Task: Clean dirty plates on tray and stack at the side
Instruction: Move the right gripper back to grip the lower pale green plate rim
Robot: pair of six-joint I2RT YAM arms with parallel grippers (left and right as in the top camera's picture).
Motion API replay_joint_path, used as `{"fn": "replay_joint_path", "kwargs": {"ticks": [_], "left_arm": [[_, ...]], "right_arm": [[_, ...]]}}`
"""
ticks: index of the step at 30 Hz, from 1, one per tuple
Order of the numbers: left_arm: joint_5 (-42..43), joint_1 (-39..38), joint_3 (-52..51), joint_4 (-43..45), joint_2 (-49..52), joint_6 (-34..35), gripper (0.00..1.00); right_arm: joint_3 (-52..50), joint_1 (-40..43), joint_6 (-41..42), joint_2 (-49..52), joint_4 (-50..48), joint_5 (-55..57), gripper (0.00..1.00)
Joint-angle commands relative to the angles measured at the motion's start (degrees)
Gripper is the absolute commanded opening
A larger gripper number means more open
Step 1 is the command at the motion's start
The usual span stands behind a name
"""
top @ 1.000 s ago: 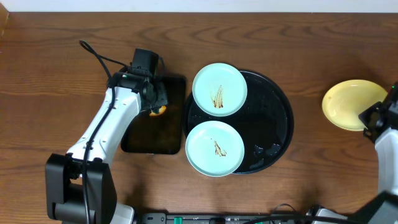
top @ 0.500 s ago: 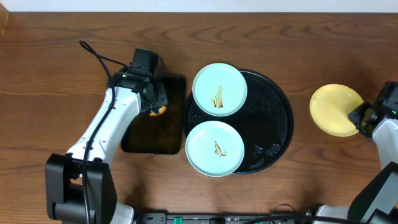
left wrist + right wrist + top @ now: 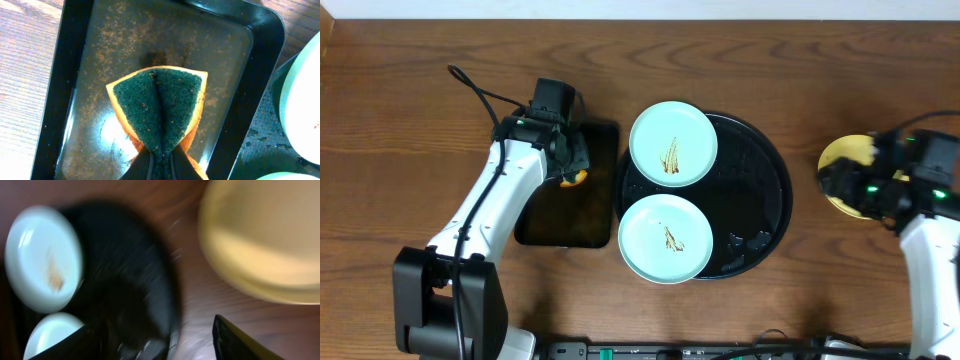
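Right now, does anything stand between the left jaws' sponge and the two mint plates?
Only the small tray's rim and the round tray's rim lie between sponge and plates.

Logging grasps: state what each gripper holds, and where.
Left gripper pinches the sponge at its folded near edge. Right gripper, open, holds nothing; the yellow plate lies beneath it.

Overhead: bright, even, sharp, soft shadows. Left wrist: crisp, with glare on the small tray [image 3: 80, 60] at 7 o'clock. Right wrist: heavy motion blur smears the tray [image 3: 135, 280] and plates [image 3: 42, 255].
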State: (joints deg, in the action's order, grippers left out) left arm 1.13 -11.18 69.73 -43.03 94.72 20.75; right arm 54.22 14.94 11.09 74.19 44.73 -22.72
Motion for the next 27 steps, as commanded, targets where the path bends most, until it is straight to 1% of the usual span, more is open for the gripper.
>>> {"fn": "replay_joint_path", "kwargs": {"ticks": [1, 4, 5, 10, 12, 14, 18, 20, 23, 25, 27], "left_arm": [[-0.15, 0.17, -0.28, -0.04, -0.61, -0.72, 0.08], [-0.15, 0.17, -0.28, -0.09, -0.61, -0.72, 0.08], [-0.15, 0.17, -0.28, -0.17, -0.61, -0.72, 0.08], [-0.15, 0.17, -0.28, -0.26, -0.61, -0.72, 0.08], [-0.15, 0.17, -0.28, -0.26, -0.61, -0.72, 0.08], [-0.15, 0.17, -0.28, -0.26, -0.61, -0.72, 0.08], [-0.13, 0.17, -0.28, -0.26, -0.61, -0.70, 0.08], [-0.13, 0.17, -0.28, -0.26, -0.61, -0.72, 0.08], [-0.15, 0.17, -0.28, -0.26, -0.61, -0.72, 0.08], [-0.15, 0.17, -0.28, -0.26, -0.61, -0.70, 0.08], [-0.13, 0.17, -0.28, -0.26, -0.61, -0.70, 0.08]], "right_arm": [[-1.70, -6.75, -2.89, 1.29, 0.48, -5.18, 0.66], [-3.82, -13.11, -2.80, 3.10, -0.50, -5.18, 0.66], [-4.33, -15.02, -2.75, 3.89, -0.74, -5.20, 0.64], [-5.27, -23.67, 0.09, 8.96, -2.40, -5.16, 0.59], [-5.27, -26.40, 1.33, 11.30, -3.56, -5.18, 0.59], [-5.27, -29.03, 3.13, 13.84, -4.72, -4.70, 0.53], [-5.27, -32.61, 7.85, 18.58, -6.86, -3.13, 0.52], [-5.27, -34.03, 8.74, 20.76, -8.35, -3.26, 0.51], [-5.27, -35.78, 10.14, 23.43, -10.03, -3.21, 0.40], [-5.27, -36.35, 10.14, 24.70, -10.78, -3.19, 0.26], [-5.27, -36.35, 10.12, 25.33, -11.15, -3.17, 0.18]]}}
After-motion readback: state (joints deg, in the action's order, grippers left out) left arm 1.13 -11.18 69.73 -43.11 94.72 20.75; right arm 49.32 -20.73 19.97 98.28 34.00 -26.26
